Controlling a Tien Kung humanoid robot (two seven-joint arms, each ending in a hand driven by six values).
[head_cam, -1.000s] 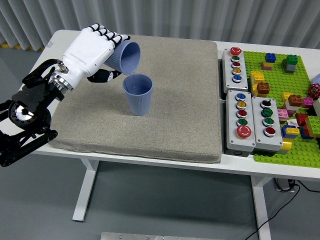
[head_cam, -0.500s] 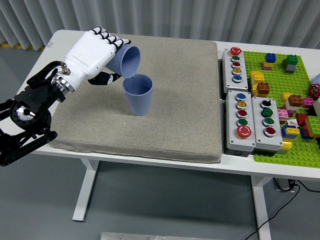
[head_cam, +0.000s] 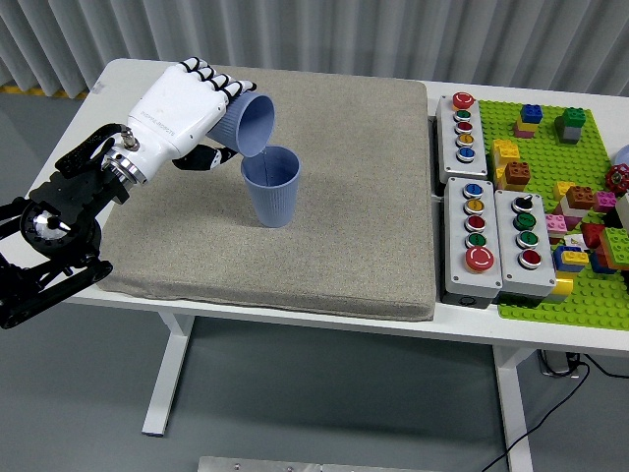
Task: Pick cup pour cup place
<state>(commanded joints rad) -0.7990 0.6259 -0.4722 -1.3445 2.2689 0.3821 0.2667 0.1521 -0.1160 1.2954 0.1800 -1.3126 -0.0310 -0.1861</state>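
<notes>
Pour stage, by my read: pick is done, left hand (head_cam: 187,103) has its white fingers wrapped around the tilted cup (head_cam: 250,122), mouth angled down right over the rim of the standing cup (head_cam: 271,185). A thin stream is flowing out. Left to do: finish the tip, bring the cup upright, set it down on the mat (head_cam: 344,187). Both cups are blue, tapered, with ribbed walls, probably thin plastic. Mat is grey-beige, coarse felt-like slab, rounded corners, lying on the white tabletop (head_cam: 550,339). Right hand not visible.
</notes>
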